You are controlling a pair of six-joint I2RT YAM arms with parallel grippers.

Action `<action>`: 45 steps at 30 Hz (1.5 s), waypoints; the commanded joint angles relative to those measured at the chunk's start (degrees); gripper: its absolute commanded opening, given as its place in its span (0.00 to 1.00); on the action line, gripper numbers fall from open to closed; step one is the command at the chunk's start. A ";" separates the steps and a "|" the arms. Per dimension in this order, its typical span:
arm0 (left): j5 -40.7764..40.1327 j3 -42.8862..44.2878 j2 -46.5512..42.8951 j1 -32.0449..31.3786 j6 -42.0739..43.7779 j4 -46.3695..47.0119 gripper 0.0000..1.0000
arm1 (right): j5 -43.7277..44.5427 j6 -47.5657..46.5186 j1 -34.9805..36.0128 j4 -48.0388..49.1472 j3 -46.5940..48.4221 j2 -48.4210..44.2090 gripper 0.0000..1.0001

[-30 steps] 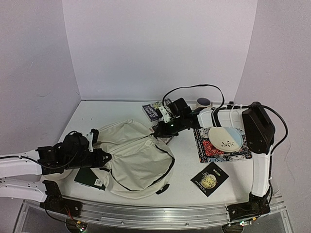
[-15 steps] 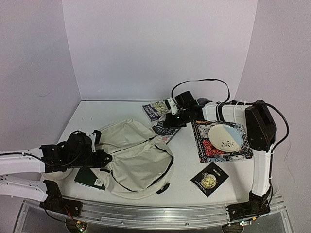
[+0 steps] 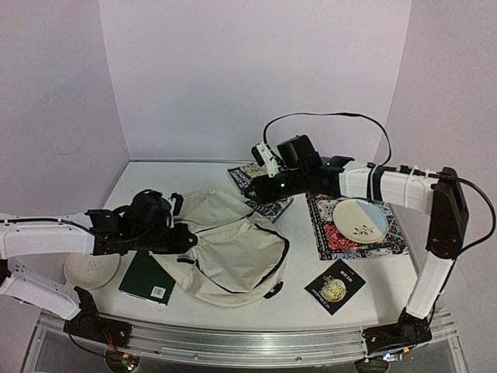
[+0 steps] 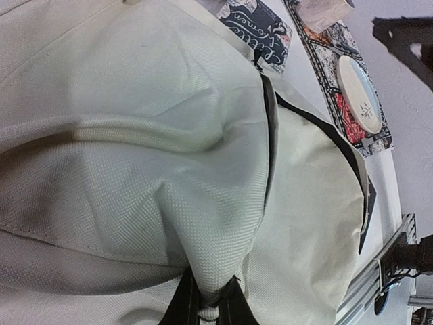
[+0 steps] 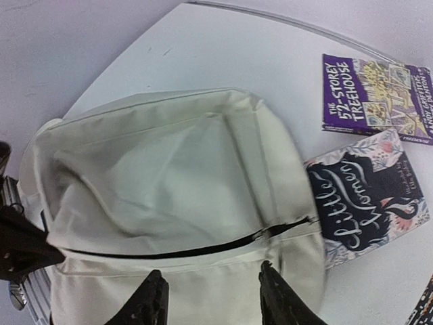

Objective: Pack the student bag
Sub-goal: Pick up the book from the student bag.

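Note:
The cream student bag (image 3: 229, 245) lies slumped at the table's front middle, its black zipper line (image 5: 203, 247) partly open. My left gripper (image 3: 184, 242) is shut on a fold of the bag's fabric (image 4: 203, 257) at its left side; the fingertips (image 4: 233, 308) pinch the cloth. My right gripper (image 3: 256, 189) is open and empty, hovering over the bag's far edge; in the right wrist view (image 5: 213, 301) its fingers straddle the cloth below the zipper. The "Little Women" book (image 3: 276, 208) and a purple "52-Storey Treehouse" book (image 3: 242, 177) lie just behind the bag.
A dark green book (image 3: 145, 277) lies front left beside a white dish (image 3: 92, 270). A black book with a gold emblem (image 3: 335, 285) lies front right. A plate (image 3: 359, 219) sits on the patterned red-blue mat (image 3: 338, 242) at the right.
My left arm moved right with the bag fabric, dragging and bunching the bag toward the middle. My right gripper lifted off the bag's far edge and drew back toward the books.

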 commanded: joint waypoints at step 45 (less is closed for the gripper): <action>6.92 -6.35 -7.08 0.26 -17.42 -4.31 0.63 | 11.13 7.18 21.81 3.55 -10.49 6.66 0.27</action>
